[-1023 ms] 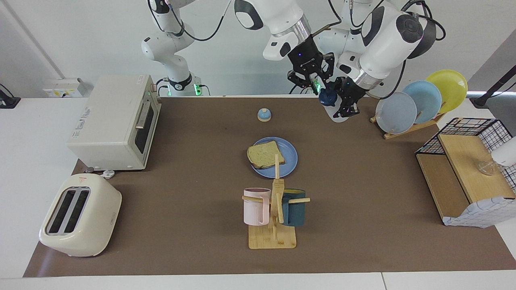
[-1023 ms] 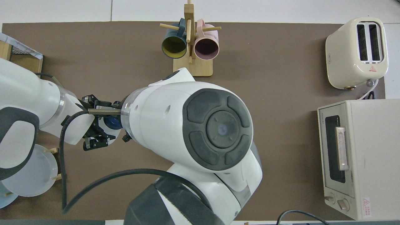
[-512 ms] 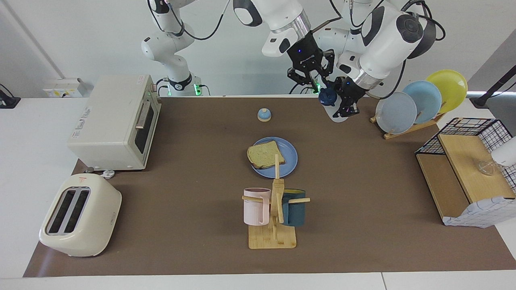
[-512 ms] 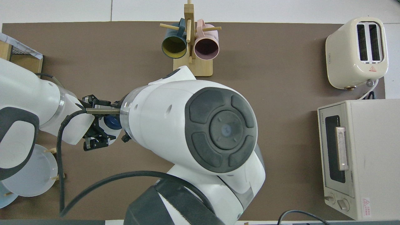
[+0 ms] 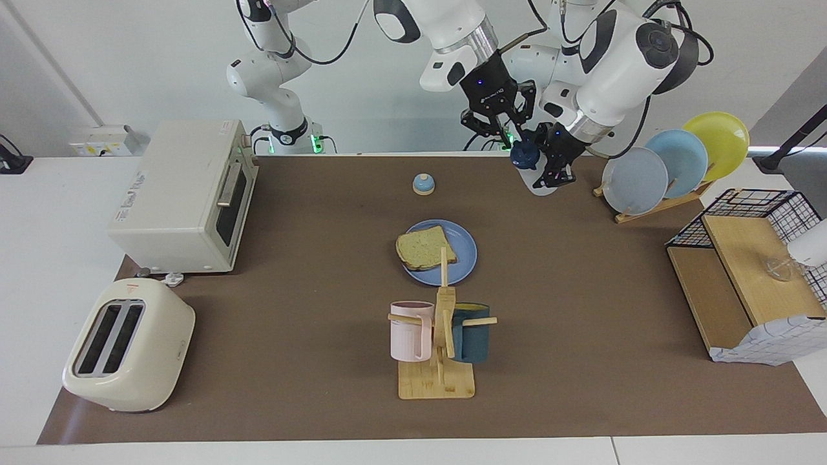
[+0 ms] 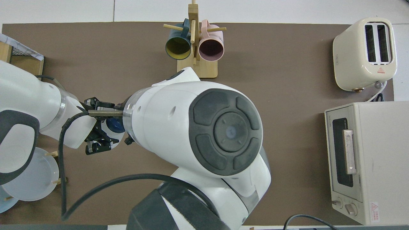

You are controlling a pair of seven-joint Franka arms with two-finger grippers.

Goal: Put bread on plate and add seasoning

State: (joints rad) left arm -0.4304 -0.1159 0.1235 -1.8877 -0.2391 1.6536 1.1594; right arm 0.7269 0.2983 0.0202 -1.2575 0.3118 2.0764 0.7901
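Bread (image 5: 425, 248) lies on the blue plate (image 5: 462, 261) at mid-surface, between the bell (image 5: 423, 184) and the mug tree (image 5: 442, 336), which stands farther from the robots. The seasoning bottle (image 5: 535, 169), dark cap up, is held tilted in the air near the robots' edge of the surface (image 5: 581, 323), beside the plate rack (image 5: 672, 161), with the left pincer (image 5: 557, 173) pinching its pale body. The right pincer (image 5: 505, 134) hangs just above the cap, reaching across from its own end; its fingers are partly open.
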